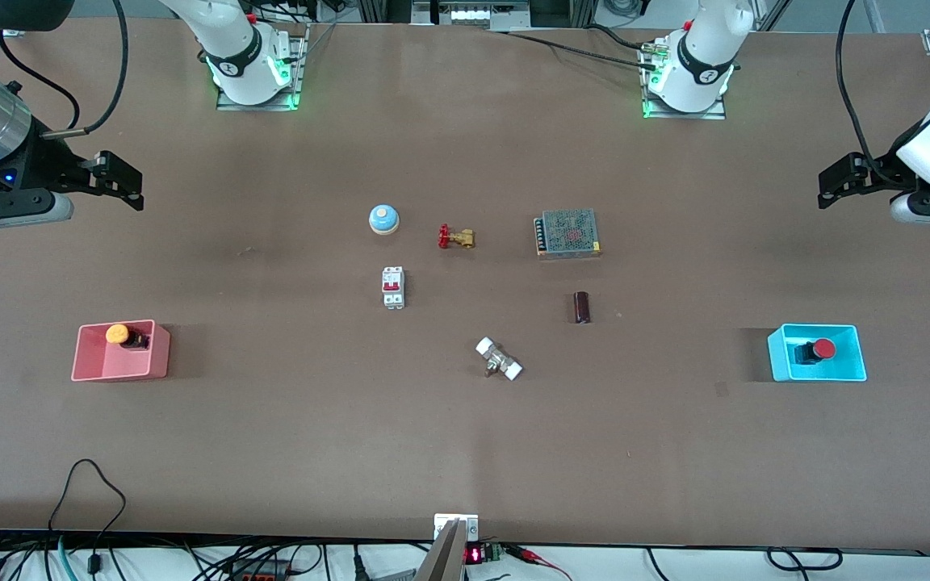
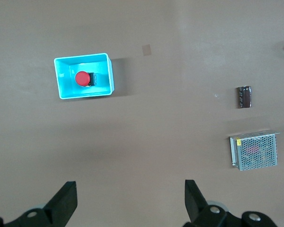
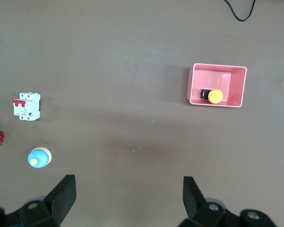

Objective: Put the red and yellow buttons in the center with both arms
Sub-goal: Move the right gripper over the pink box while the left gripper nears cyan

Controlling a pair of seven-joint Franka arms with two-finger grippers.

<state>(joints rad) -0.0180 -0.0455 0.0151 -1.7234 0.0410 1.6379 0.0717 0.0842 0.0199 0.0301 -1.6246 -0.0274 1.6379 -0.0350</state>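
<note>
The orange-yellow button [image 1: 119, 334] lies in a pink bin [image 1: 119, 369] toward the right arm's end of the table; both show in the right wrist view, the button [image 3: 216, 96] and the bin [image 3: 240, 85]. The red button [image 1: 823, 349] lies in a cyan bin [image 1: 816, 376] toward the left arm's end; both show in the left wrist view, the button [image 2: 83, 78] and the bin [image 2: 66, 92]. My right gripper [image 1: 136, 187] [image 3: 129, 196] is open and empty, high over bare table. My left gripper [image 1: 824, 190] [image 2: 131, 198] is open and empty, high over bare table.
In the brown table's middle stand a blue dome bell [image 1: 383, 219], a brass valve with a red handle [image 1: 456, 237], a white breaker [image 1: 393, 287], a metal mesh box [image 1: 567, 233], a dark cylinder [image 1: 582, 307] and a white-ended fitting [image 1: 499, 359]. A black cable [image 1: 85, 484] loops near the front edge.
</note>
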